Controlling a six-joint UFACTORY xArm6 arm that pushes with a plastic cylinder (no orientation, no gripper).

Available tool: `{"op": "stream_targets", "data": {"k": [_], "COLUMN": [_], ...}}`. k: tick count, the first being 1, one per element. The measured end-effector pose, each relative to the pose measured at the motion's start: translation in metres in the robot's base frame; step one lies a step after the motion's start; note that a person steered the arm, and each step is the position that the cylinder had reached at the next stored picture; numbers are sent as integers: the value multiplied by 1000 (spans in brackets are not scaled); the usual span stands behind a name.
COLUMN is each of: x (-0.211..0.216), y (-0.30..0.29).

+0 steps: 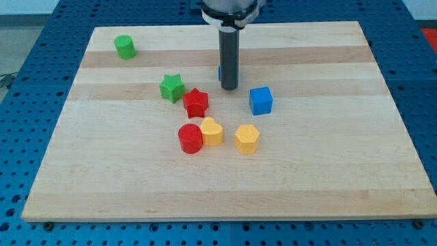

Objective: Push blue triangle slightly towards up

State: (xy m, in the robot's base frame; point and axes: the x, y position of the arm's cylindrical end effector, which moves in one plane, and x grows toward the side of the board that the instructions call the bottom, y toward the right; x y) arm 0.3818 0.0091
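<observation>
Seven blocks show plainly on the wooden worktop (102, 184), and one more hides. Going from the view's left: a green round block (125, 46) sits near the top left corner, well apart from the rest. Next comes a green star (172, 87), with a red star (196, 102) just beside it, toward the bottom. Lower down a red round block (190, 139) touches a yellow heart-like block (212, 131), and a yellow block with flat sides (247, 139) sits near them. My tip (229, 88) stands near the middle, closer to the top edge. Only a thin blue sliver (219, 73) peeks out on the rod's left side. I think that is the blue triangle, hidden behind the rod, on its top-edge side. A blue cube (261, 100) sits just to the right of my tip. This arm has no fingers, only a rod, so nothing is apart or together. To do this well, I would push slowly and straight toward the top edge, only a little way. My tip should meet the middle of the triangle's side, or it may spin or slip off sideways. I cannot tell if they touch yet.
</observation>
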Motion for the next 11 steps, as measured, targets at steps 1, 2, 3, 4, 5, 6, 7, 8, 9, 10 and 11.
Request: {"op": "stream_targets", "data": {"k": [1, 2, 3, 4, 5, 6, 7, 8, 9, 10, 11], "x": [7, -8, -21, -16, -11, -14, -37, -55, -62, -41, 2], "y": [29, 33, 32, 22, 12, 7, 7, 8, 8, 8, 6]}}
